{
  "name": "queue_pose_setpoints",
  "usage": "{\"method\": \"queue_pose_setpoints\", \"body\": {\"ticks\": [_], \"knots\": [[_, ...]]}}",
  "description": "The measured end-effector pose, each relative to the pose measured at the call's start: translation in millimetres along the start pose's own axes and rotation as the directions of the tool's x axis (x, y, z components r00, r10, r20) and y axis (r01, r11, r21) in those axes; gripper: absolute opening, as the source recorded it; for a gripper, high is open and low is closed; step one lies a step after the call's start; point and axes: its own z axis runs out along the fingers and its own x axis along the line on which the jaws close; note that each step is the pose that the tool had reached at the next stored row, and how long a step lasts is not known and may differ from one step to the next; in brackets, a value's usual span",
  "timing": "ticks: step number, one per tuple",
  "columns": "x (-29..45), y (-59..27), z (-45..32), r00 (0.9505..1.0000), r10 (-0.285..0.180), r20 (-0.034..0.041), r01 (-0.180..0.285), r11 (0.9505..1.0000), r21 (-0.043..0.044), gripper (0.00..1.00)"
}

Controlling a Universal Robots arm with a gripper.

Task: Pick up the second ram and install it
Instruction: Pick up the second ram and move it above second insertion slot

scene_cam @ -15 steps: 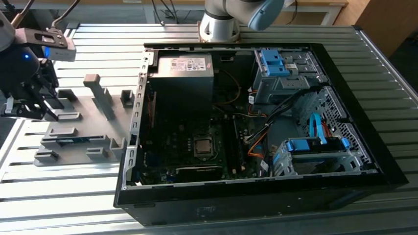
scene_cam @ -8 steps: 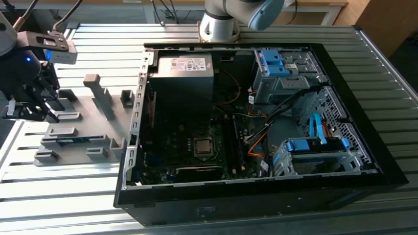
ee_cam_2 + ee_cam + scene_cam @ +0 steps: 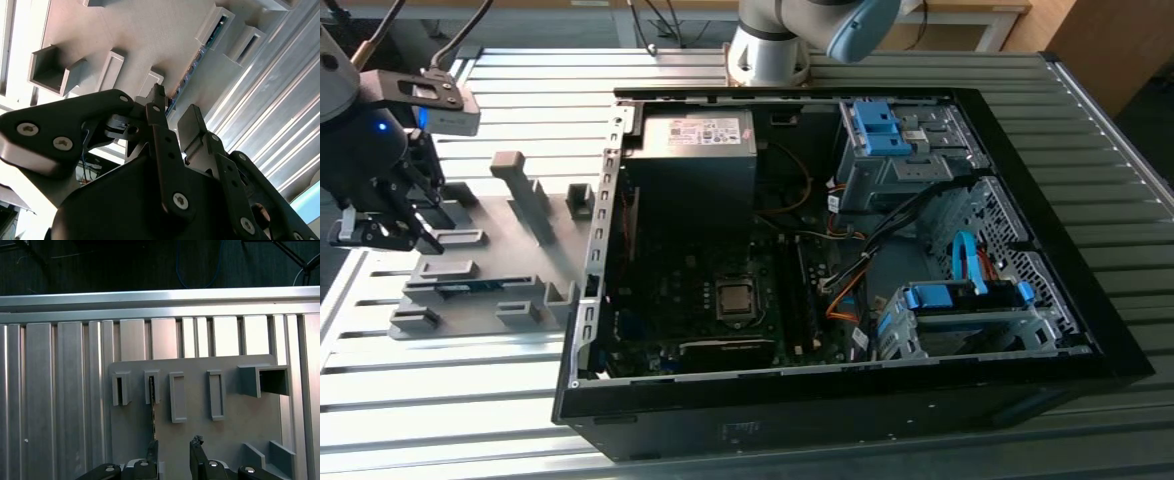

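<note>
The second ram (image 3: 460, 287) is a thin blue-green stick standing on edge in the grey holder tray (image 3: 507, 225) at the exterior view's left. In both wrist views it shows edge-on, as a dark strip (image 3: 152, 412) running from a tray slot toward the fingers, and as a strip (image 3: 192, 60) along the tray (image 3: 140, 30). My gripper (image 3: 380, 232) hovers over the tray's far-left end. It is open (image 3: 174, 449), with a bare gap between its fingers. One fingertip (image 3: 152, 447) lines up with the ram's near end; the other (image 3: 196, 445) stands apart.
An open black computer case (image 3: 1067, 330) lies at centre and right, with the motherboard and its long black slots (image 3: 797, 300) inside. The arm's base (image 3: 767, 50) stands behind it. The ribbed aluminium table (image 3: 480, 400) carries everything. Upright grey posts (image 3: 520, 190) rise from the tray.
</note>
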Motion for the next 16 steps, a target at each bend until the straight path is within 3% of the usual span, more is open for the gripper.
{"method": "queue_pose_setpoints", "body": {"ticks": [10, 16], "knots": [[0.5, 0.0, 0.6, 1.0, 0.0, 0.0001, 0.0, 1.0, 0.0002, 0.38], [3.1, -0.2, 5.9, 1.0, 0.0, 0.0001, 0.0, 1.0, 0.0001, 0.38]]}}
